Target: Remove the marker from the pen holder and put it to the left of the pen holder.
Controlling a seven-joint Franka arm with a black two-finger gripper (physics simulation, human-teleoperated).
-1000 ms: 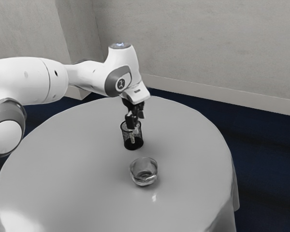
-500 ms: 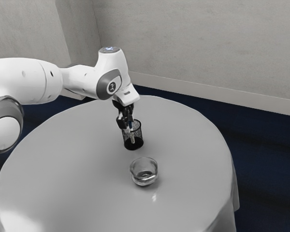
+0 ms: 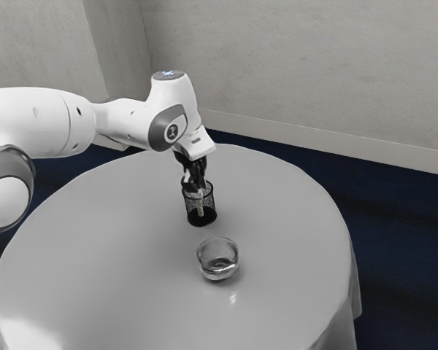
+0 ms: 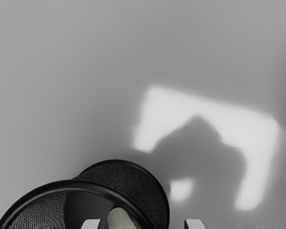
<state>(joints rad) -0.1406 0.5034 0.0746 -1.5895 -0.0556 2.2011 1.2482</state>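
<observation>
Awaiting grip, lift and placement, the pale marker (image 4: pixel 120 219) sits in the black mesh pen holder (image 3: pixel 194 217) toward the round grey bench (image 3: pixel 117 240)'s far edge; jaws apart.

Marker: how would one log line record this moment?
marker: in pen holder | end effector: open, at holder's mouth | glass bowl: on table

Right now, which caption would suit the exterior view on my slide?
Gripper at the mouth of the pen holder, marker inside, glass bowl nearby.
</observation>
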